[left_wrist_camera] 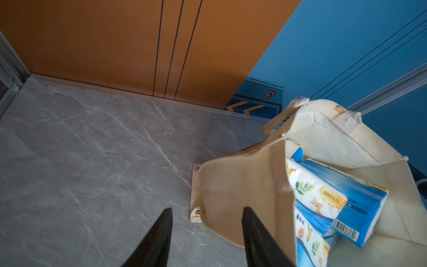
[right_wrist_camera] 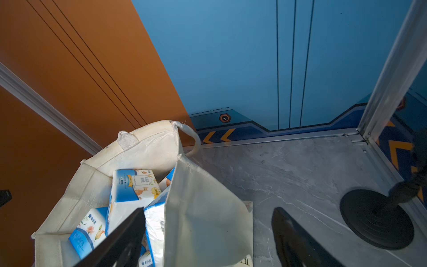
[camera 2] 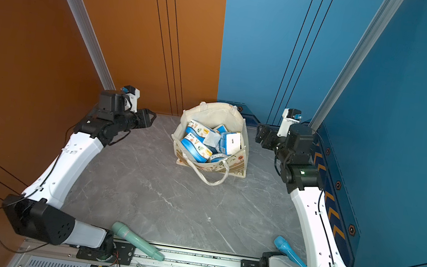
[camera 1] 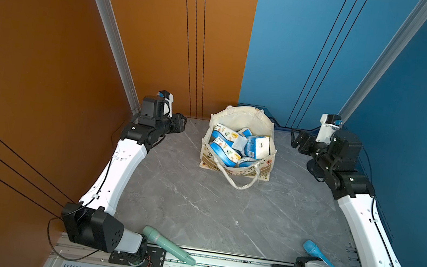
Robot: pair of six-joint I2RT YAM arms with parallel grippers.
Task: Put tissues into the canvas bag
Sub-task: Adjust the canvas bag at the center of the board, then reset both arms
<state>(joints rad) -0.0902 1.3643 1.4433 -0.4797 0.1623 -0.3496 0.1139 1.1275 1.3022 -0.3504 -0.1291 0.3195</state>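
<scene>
canvas bag point(camera 1: 243, 117) is stood upright and open at the far middle of the grey table point(camera 1: 196, 208), with one handle point(camera 1: 242, 185) draped down its near side. tissues point(camera 1: 233, 146) are piled inside the bag; several blue-and-white packs are seen lying at mixed angles. left gripper point(camera 1: 181, 124) is held near the bag's left side, not touching it, with jaws spread and nothing pinched. in the left wrist view its fingers point(left_wrist_camera: 161, 231) are seen apart above the table. right gripper point(camera 1: 297, 141) is held near the bag's right side, jaws spread wide, nothing gripped. a teal cylinder point(camera 1: 168, 245) and a light-blue cylinder point(camera 1: 316, 252) are laid at the near edge, well apart.
</scene>
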